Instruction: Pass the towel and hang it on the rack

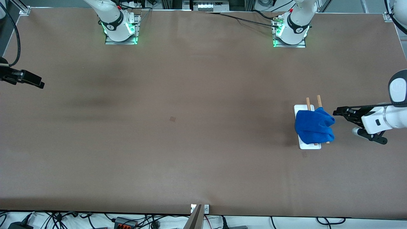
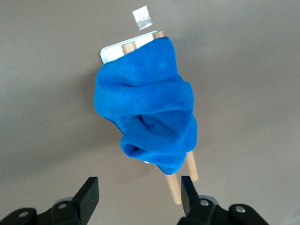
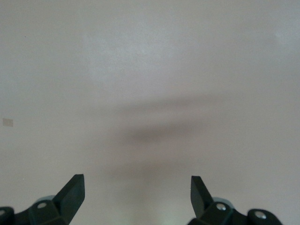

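Note:
A blue towel (image 1: pixel 314 127) lies bunched over both wooden rods (image 1: pixel 307 102) of the rack, whose white base (image 1: pixel 310 146) shows under it, toward the left arm's end of the table. In the left wrist view the towel (image 2: pixel 145 108) covers most of the rods (image 2: pixel 174 187) and the base (image 2: pixel 111 50). My left gripper (image 1: pixel 345 121) is open and empty beside the rack, a little apart from the towel, with its jaws wide (image 2: pixel 139 192). My right gripper (image 1: pixel 39 83) is open and empty (image 3: pixel 137 190) over bare table at the right arm's end.
A small square tape patch (image 2: pixel 142 18) lies on the table just by the rack's base. A small brown patch (image 1: pixel 172 119) marks the middle of the table. The table's front edge (image 1: pixel 203 211) runs along the bottom of the front view.

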### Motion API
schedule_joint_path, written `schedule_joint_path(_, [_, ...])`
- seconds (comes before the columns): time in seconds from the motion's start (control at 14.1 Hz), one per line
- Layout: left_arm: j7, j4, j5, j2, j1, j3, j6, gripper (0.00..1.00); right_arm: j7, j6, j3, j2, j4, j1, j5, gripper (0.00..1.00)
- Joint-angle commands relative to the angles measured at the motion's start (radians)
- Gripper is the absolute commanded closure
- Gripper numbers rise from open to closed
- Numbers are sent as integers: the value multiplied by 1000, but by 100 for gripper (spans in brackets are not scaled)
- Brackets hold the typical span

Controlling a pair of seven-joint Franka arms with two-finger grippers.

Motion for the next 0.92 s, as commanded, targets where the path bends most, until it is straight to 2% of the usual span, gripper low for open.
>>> schedule_joint_path(0.0, [-48,27,15,-11,-7,-20,-29,21,-9,18,-9,-53,-79,13,10,0])
schedule_joint_path(0.07, [-51,30,18,-16,-7,-28,-32,18,-9,38,-6,-61,-104,15,10,0])
schedule_joint_path(0.14, [-54,47,18,-28,-7,-33,-35,10,-10,58,0,-69,-124,15,10,0])
schedule_joint_path(0.28, [-74,96,18,-31,-20,-33,-84,3,-17,81,14,-77,-141,15,7,0])
schedule_joint_path(0.5, [-149,168,19,-31,-59,-33,-168,0,-18,129,28,-80,-150,15,9,0])
schedule_joint_path(0.64, [-189,185,15,-43,-77,-28,-204,0,-18,161,34,-83,-166,15,9,0])
schedule_joint_path(0.71, [-198,173,13,-80,-112,-19,-202,0,-18,166,34,-81,-167,15,9,0])
schedule_joint_path(0.85, [-262,148,13,-132,-199,60,-199,0,-26,156,34,-75,-156,15,9,0])
